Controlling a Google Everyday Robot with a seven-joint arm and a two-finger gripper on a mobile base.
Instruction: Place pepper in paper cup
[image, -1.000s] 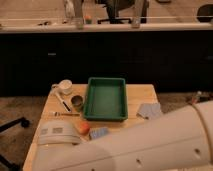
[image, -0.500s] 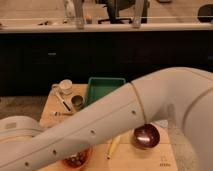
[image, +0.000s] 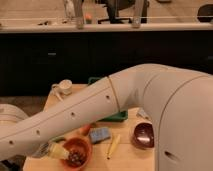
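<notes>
The white arm (image: 150, 100) fills the near right of the view. It sweeps down from 3 o'clock towards 8 o'clock, high over the wooden table (image: 127, 160). Its end, the gripper (image: 50, 149), sits at the table's 8 o'clock corner, just beside an orange bowl (image: 76, 151). Whether it is open or closed, or carries anything, cannot be told.

A slim green streak, seemingly the pepper (image: 56, 140), shows right at the gripper, at the bowl's 10 o'clock. It is not gripped.

There are two bowls: the orange one and a dark red one (image: 143, 135) at the table's 4 o'clock. Between them lie one pale yellow vegetable (image: 112, 146) and one blue sponge (image: 100, 135). One small orange fruit (image: 86, 129) lies at the sponge's 10 o'clock. Farther back is one green tray (image: 117, 116), largely hidden by the arm. One white paper cup (image: 64, 87) stands at the table's 11 o'clock corner, well apart from the gripper.
</notes>
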